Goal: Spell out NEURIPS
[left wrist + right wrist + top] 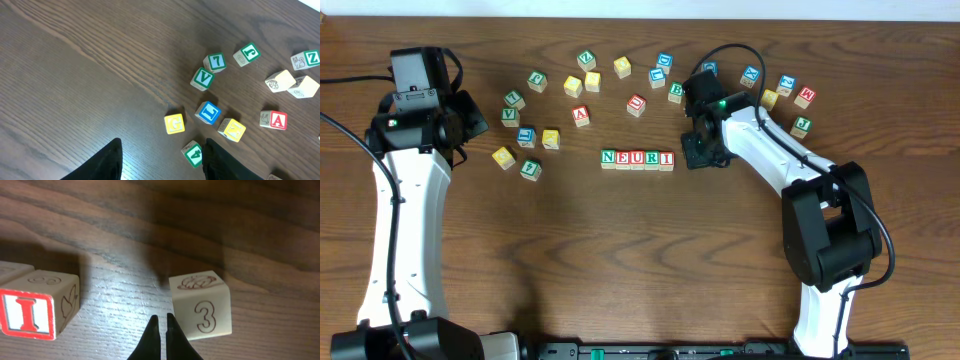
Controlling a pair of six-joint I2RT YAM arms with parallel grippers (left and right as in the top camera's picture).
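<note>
Five cubes stand in a touching line mid-surface, reading N, E, U, R, I: the NEURI row (637, 159); green and red frames, letters face up.

Right claw (161, 322) low over the surface (620, 260), just right of the row's end; fingers pinched almost together, nothing between them.

I cube (25, 316) at the left of the right wrist view, red frame. A bare gap lies between it and the 3 cube (202, 307), which sits just right of the fingertips, showing a 3 and a globe sketch; its letter not visible.

Left claw (162, 142) up and well away at the left; fingers half open, empty.

Loose cubes under its camera: green 4 (193, 153) close by one finger; yellow G (174, 123); blue L (208, 112); green V (202, 78); red A (274, 120).
</note>
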